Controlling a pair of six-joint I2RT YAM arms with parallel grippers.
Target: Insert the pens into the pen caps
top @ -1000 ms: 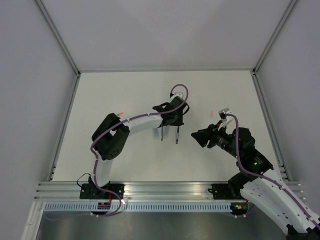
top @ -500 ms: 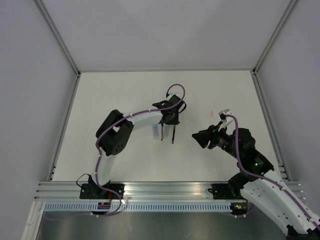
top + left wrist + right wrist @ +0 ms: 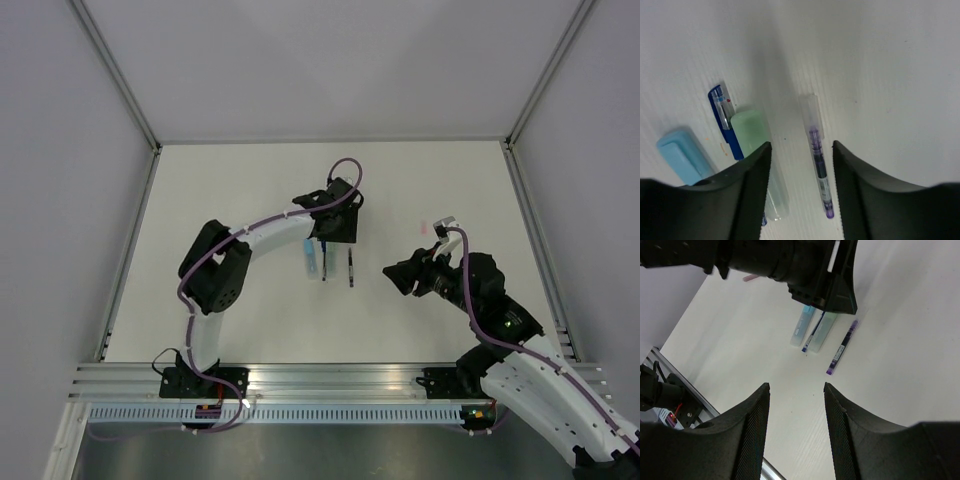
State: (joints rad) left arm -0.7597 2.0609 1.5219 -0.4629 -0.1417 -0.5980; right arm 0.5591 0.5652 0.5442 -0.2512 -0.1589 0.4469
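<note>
Left hand (image 3: 801, 146) has spread, releasing the purple pen (image 3: 818, 161) (blue pen (image 3: 720, 106) half hidden); right hand (image 3: 796, 386) spread.

A white tabletop (image 3: 230, 180) fills the centre of the frame, with grey walls (image 3: 330, 60) around it and an aluminium rail (image 3: 340, 380) along the bottom.

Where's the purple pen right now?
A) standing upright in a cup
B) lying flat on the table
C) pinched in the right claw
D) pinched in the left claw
B: the purple pen lies flat on the table, untouched, under the open left gripper.
</note>
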